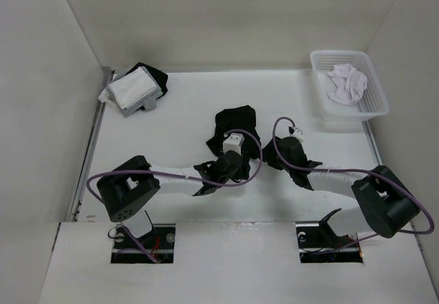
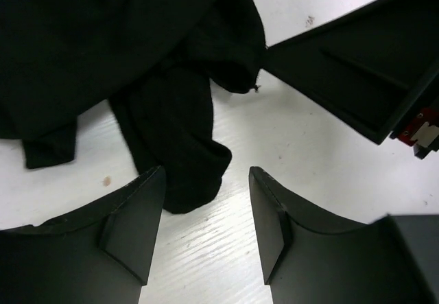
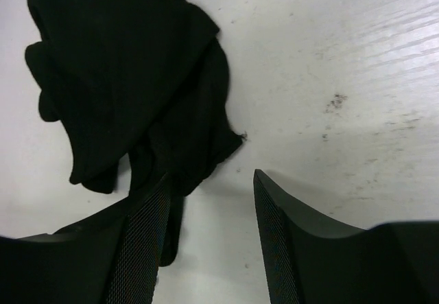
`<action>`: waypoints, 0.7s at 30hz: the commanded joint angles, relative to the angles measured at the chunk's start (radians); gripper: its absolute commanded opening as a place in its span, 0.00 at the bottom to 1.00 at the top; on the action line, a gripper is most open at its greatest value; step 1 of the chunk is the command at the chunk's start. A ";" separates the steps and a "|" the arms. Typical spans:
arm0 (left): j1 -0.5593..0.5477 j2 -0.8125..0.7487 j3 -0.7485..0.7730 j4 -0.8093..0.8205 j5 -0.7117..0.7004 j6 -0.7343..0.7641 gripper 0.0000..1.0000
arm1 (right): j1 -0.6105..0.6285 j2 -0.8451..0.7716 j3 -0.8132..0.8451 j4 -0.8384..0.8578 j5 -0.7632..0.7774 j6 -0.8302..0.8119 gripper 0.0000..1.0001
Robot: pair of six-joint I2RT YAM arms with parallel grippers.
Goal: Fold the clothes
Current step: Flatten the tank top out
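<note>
Stack of white and black garments sits back-left on table. L gripper hangs low over mid-table, jaws apart, nothing clamped. Top lies bunched just ahead of it. In the L wrist view 1 loose fold ends just beside the finger on the view's left. R gripper is close by on the right, jaws apart and empty too. In its view the top fills the upper left, and the top's lower edge passes behind the finger on that side. Basket w/ white cloth stands back-right, well apart from top.
</note>
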 commanded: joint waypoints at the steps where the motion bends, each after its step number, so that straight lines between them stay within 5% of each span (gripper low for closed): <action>1: -0.022 0.053 0.059 0.006 -0.051 0.031 0.50 | 0.005 0.048 -0.018 0.193 -0.076 0.056 0.56; 6: -0.034 0.100 0.092 -0.032 -0.081 0.044 0.39 | -0.011 0.155 0.014 0.264 -0.148 0.076 0.48; 11: -0.037 0.097 0.102 -0.072 -0.140 0.071 0.16 | -0.011 0.156 0.013 0.298 -0.130 0.098 0.19; 14: -0.029 0.051 0.099 -0.112 -0.202 0.085 0.04 | -0.011 0.087 0.014 0.273 -0.099 0.070 0.10; 18: -0.010 -0.158 0.076 -0.167 -0.280 0.156 0.00 | 0.030 -0.071 0.037 0.146 -0.038 0.010 0.06; 21: 0.003 -0.412 0.105 -0.262 -0.350 0.241 0.00 | 0.123 -0.300 0.134 -0.111 0.084 -0.103 0.05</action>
